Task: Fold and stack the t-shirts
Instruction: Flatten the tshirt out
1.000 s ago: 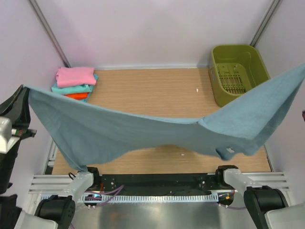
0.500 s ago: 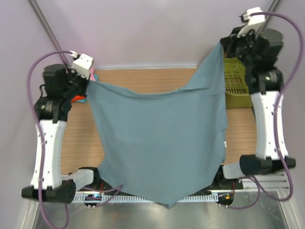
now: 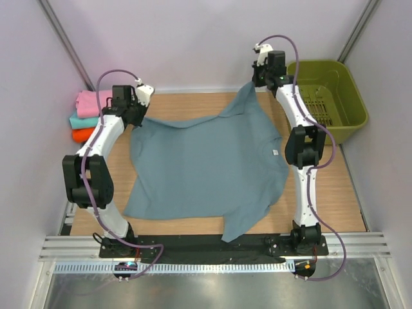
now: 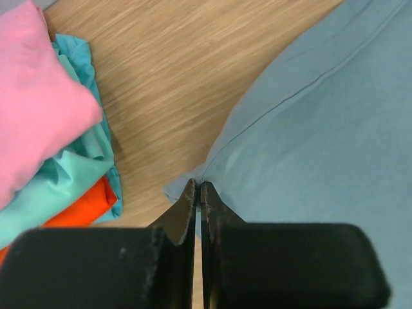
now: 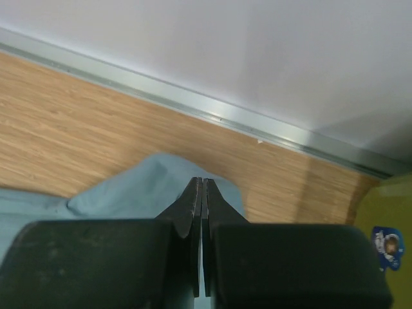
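Wooden table [image 3: 193, 106] holding blue-grey t-shirt [image 3: 206, 167], lying spread at centre. I am pinching far corners: left gripper [image 4: 198, 188] at 10 o'clock, right gripper [image 5: 202, 183] at 1 o'clock, fingers clamping cloth. Folded stack [image 3: 93, 116] sitting at 9 o'clock; this shirt's folds remaining, I judge.

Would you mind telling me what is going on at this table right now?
Both arms are handling one blue-grey shirt. The left gripper pinches its edge near the stack of folded pink, teal and orange shirts. The right gripper pinches another edge at the far side of the table, by the basket. The shirt lies spread mostly flat, not yet folded.
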`<action>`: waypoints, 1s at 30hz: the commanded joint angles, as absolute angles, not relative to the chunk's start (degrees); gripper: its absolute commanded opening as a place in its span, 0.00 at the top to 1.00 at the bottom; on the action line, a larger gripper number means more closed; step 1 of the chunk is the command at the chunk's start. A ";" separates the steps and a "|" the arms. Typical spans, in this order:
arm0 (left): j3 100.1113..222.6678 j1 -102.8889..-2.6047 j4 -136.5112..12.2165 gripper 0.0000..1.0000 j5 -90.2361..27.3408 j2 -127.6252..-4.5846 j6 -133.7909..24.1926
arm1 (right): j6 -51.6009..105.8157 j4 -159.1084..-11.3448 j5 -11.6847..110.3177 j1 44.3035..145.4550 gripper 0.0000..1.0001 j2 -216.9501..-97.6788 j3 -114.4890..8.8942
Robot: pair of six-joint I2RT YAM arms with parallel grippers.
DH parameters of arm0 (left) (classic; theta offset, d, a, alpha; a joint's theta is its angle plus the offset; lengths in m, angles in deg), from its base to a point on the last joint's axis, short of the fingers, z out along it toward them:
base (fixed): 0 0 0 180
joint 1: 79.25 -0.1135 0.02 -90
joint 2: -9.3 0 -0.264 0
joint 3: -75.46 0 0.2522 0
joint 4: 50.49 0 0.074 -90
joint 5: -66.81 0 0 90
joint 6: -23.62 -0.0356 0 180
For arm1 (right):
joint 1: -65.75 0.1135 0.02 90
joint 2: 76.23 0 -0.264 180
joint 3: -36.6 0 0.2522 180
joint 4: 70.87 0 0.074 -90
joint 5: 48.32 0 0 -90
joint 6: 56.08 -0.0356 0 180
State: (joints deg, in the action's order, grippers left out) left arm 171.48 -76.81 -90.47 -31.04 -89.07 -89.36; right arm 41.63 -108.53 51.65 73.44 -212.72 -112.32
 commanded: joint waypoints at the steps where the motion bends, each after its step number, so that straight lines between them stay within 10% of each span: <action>1: 176.31 -77.31 -81.84 1.00 -28.99 -90.98 -89.41 | 44.64 -101.60 48.27 75.42 0.99 -209.21 -117.11; 19: 201.36 -77.31 -81.55 1.00 -20.81 -109.96 -86.86 | 46.67 -94.82 40.70 73.75 0.99 -212.56 -118.85; 30: 195.30 -77.40 -83.85 1.00 -18.61 -105.57 -88.97 | 47.64 -97.73 40.97 70.23 0.99 -210.53 -114.45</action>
